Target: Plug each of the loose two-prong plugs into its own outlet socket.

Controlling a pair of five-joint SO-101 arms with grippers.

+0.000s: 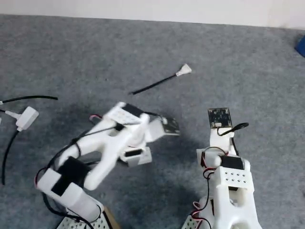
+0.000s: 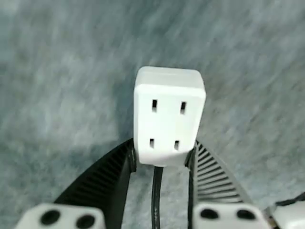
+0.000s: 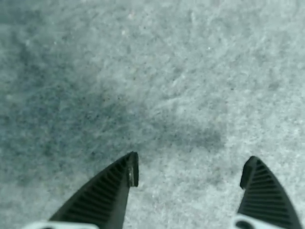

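A white outlet block (image 2: 169, 112) with two two-slot sockets on its face is clamped between the black fingers of my left gripper (image 2: 161, 152), its black cord running back between them. In the high view that gripper (image 1: 164, 126) hangs over the middle of the grey carpet. A loose white plug (image 1: 184, 70) on a short black cord lies farther back, apart from both arms. Another white plug (image 1: 26, 117) with a cord lies at the far left. My right gripper (image 3: 190, 171) stands open above bare carpet, nothing between its fingers.
Grey carpet (image 1: 248, 71) covers the whole work surface. A black cable (image 1: 28, 98) runs in from the left edge. A blue object (image 1: 301, 46) pokes in at the back right edge. The right arm (image 1: 231, 179) stands at the front right.
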